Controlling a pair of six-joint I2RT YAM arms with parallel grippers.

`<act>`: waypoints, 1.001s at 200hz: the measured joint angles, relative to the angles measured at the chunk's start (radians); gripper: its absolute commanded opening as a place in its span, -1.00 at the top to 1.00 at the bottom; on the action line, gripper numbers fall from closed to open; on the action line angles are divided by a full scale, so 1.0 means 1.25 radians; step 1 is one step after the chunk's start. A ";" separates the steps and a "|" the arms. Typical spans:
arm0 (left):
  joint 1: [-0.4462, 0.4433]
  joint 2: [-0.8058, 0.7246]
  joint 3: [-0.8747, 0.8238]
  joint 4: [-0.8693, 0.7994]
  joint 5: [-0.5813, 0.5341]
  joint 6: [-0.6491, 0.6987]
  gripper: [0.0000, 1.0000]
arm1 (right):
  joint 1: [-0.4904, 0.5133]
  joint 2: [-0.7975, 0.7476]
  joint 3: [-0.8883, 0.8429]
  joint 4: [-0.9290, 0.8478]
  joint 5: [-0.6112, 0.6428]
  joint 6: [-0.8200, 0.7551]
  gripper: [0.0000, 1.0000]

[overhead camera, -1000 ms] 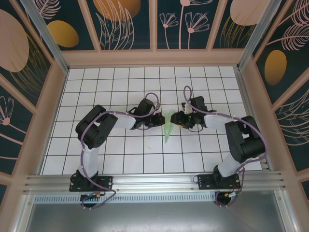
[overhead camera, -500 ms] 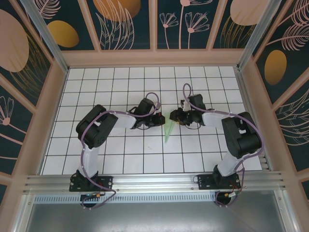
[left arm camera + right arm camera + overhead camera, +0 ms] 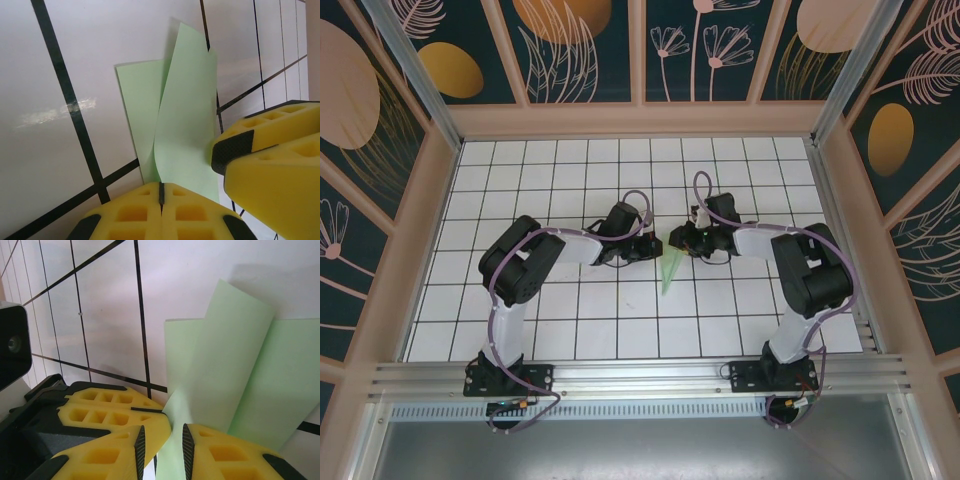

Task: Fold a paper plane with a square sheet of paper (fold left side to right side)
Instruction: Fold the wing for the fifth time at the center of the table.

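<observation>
One paper plane [image 3: 182, 125], far end between the tools: left tool [image 3: 161, 192] pinching it, right tool [image 3: 163, 447] slightly agape.

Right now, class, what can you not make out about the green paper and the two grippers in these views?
- Top external: the paper plane is too small to show creases; the left gripper and right gripper cover its far end.
- Left wrist: its lower end is hidden behind the left gripper's shut fingers.
- Right wrist: the frame's right edge cuts it off.
</observation>
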 measured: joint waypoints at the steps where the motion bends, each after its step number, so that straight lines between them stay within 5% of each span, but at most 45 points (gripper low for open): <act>1: 0.000 0.000 0.000 0.000 0.000 0.000 0.90 | 0.000 0.000 0.000 0.000 0.000 0.000 0.41; 200: 0.001 0.030 0.042 -0.008 0.024 0.000 0.90 | 0.003 0.000 0.001 -0.043 0.047 -0.012 0.44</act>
